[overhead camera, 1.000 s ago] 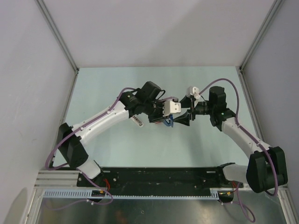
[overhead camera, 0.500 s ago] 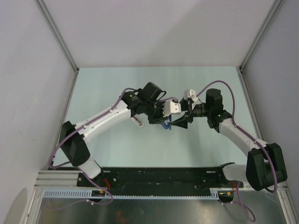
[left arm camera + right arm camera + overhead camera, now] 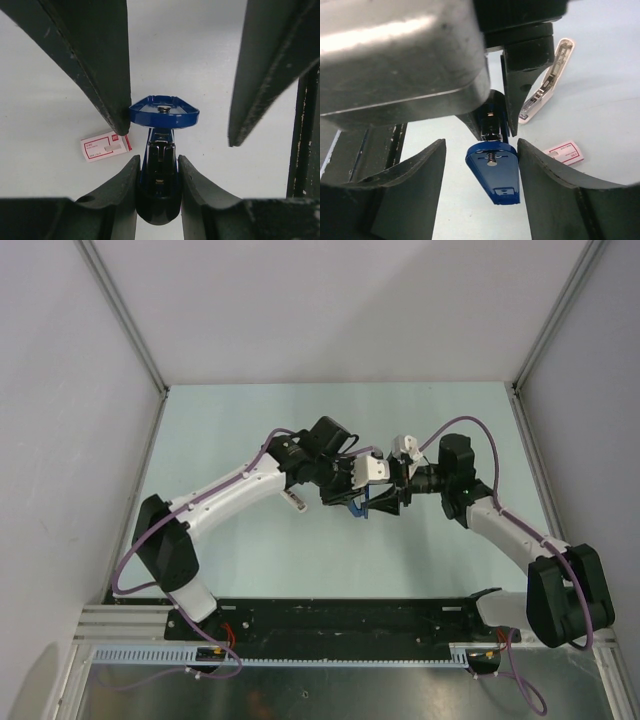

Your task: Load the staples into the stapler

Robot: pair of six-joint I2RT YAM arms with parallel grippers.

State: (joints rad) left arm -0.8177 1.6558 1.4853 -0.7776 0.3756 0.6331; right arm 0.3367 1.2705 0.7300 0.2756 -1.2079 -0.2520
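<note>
Clamping the blue stapler (image 3: 165, 119) by its dark body, the left end effector (image 3: 159, 192) holds it clear above the counter (image 3: 50, 90). The right end effector (image 3: 482, 175) stands open astride the stapler's blue head, one finger touching it. The pink-and-white staples box (image 3: 104, 146) lies flat on the counter.

The right gripper (image 3: 481, 147) straddles the blue stapler (image 3: 494, 172), jaws parted.

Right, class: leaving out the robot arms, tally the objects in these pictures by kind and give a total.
Staplers: 2 (bright blue plastic stapler, held; pale pink-and-white stapler, lying open)
Staple boxes: 1 (flat pink-and-white cardboard box)
Total: 3
</note>
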